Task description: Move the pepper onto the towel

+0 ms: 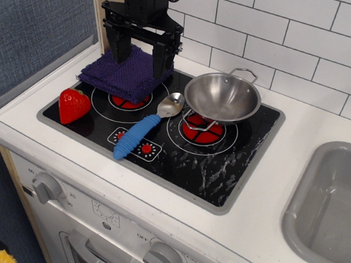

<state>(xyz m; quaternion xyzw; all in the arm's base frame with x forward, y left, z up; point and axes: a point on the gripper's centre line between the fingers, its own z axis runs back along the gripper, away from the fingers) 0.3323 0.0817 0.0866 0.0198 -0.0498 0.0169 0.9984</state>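
Single view, toy kitchen setup. White surface (283,179) carries a black stovetop (221,173) with red burner markings.

End effector (141,52): black, upper centre-left of frame, positioned over the towel (121,76). Its two fingers (120,44) are spread wide apart, nothing held between them. Both fingertips sit low against the towel's upper face; whether they actually touch the cloth cannot be told from this angle.

Towel: dark purple-blue knitted cloth, folded thick, lying on the rear-left burner, upper left of the stovetop.

Pepper (74,105): small glossy red toy, dimpled, tapering to a point. Lies at the left edge of the stovetop, lower left of the towel, near it but not touching. Well apart from the end effector.

Other items: steel pan (222,97) sits over the right burner, centre of frame, empty, bowl tilted slightly toward the camera. Spoon (144,130) with blue handle and metal bowl lies diagonally between the two burners, bowl end just beside the pan's left rim. Grey sink (333,209) at the right edge. Oven knobs (49,188) along the bottom front.
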